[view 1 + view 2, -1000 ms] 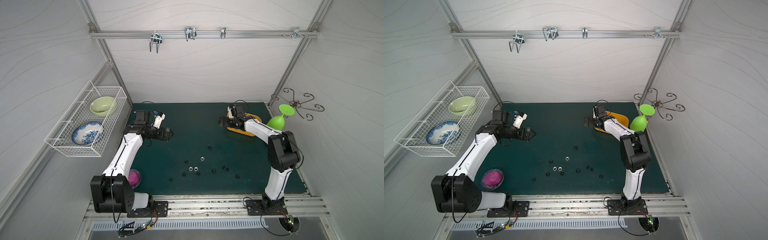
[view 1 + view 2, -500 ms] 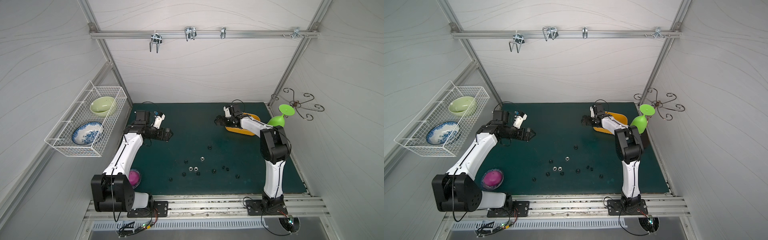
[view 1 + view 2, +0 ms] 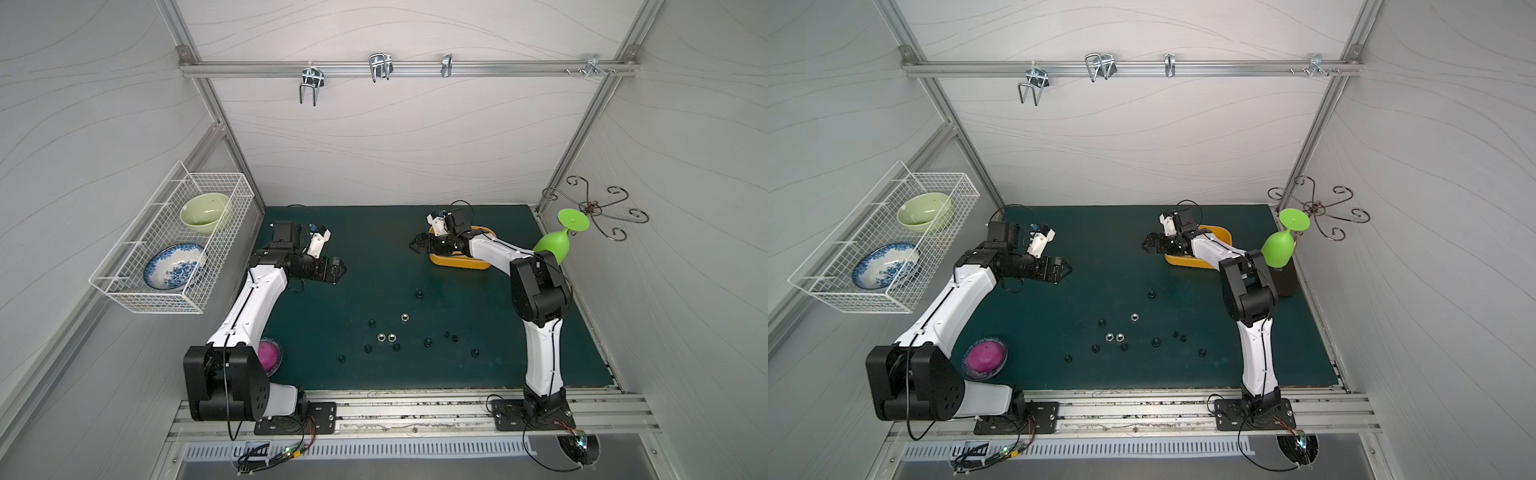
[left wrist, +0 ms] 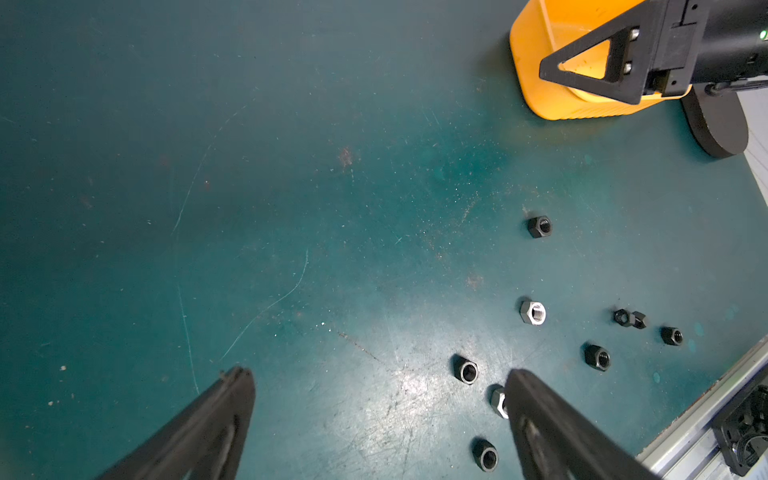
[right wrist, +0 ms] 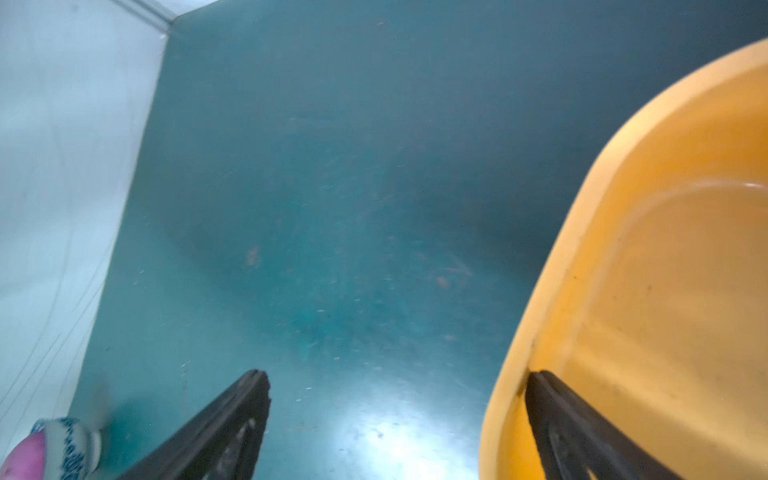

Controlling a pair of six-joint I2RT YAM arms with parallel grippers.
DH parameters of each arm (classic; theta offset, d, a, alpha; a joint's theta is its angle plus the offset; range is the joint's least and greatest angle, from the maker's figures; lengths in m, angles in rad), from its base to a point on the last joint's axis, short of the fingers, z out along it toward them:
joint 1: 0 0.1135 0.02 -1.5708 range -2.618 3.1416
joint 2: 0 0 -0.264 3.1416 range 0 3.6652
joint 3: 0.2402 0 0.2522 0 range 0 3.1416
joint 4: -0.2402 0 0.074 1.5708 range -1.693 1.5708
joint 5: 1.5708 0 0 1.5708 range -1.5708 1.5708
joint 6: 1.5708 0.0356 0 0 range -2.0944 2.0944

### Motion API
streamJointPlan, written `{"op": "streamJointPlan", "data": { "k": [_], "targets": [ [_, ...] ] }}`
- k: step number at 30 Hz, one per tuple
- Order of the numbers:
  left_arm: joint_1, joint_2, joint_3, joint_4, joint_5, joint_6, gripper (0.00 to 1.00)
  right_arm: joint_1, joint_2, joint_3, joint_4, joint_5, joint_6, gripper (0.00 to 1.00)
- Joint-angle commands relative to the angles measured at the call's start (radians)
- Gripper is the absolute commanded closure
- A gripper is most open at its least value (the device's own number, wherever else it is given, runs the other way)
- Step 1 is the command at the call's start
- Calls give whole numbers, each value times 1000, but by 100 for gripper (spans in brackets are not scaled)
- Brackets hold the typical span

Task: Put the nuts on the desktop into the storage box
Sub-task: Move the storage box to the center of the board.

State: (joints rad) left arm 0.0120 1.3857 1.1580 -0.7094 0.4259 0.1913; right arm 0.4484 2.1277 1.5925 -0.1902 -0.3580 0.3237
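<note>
Green goblet (image 3: 552, 248) near storage box (image 3: 455, 262), pink bowl (image 3: 268, 353) near nuts (image 3: 391, 337)

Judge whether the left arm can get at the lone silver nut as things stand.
Probably yes: the left gripper is open, and only bare desktop lies between it and the lone silver nut.

Nuts (image 3: 391, 337) lie scattered across the front middle of the desktop (image 3: 365, 249), well apart from the storage box (image 3: 457, 262) at the back right. A goblet (image 3: 552, 247) stands just right of the box. On the left wall, a wire basket (image 3: 224, 245) holds a deep bowl (image 3: 204, 211) behind a shallow bowl (image 3: 174, 266). A small bowl (image 3: 986, 359) sits at the front left.
</note>
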Motion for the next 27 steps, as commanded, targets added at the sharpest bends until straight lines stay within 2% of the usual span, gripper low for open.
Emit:
{"op": "streamJointPlan", "data": {
  "k": [1,10,14,18,21,22,24,27],
  "targets": [
    [-1,-5,-6,13,2,15,2,31,-22,23,20,-53,13,1],
    [-2,3,-13,23,9,5,1,109,-86,42,19,-118,46,1],
    [-3,-1,-17,25,12,-4,1,99,-155,36,0,-80,33,1],
    [-5,7,-16,57,4,-51,1,12,-241,39,-146,128,-19,1],
    [-27,31,2,91,-42,-117,1,-25,-261,56,-278,412,-132,1],
    [-39,44,14,96,-69,-137,1,-37,-258,66,-311,473,-165,1],
    [-65,72,45,97,-114,-168,1,-71,-240,82,-369,525,-180,1],
    [-100,112,87,93,-153,-192,1,-129,-223,65,-390,542,-176,2]
  ]
}}
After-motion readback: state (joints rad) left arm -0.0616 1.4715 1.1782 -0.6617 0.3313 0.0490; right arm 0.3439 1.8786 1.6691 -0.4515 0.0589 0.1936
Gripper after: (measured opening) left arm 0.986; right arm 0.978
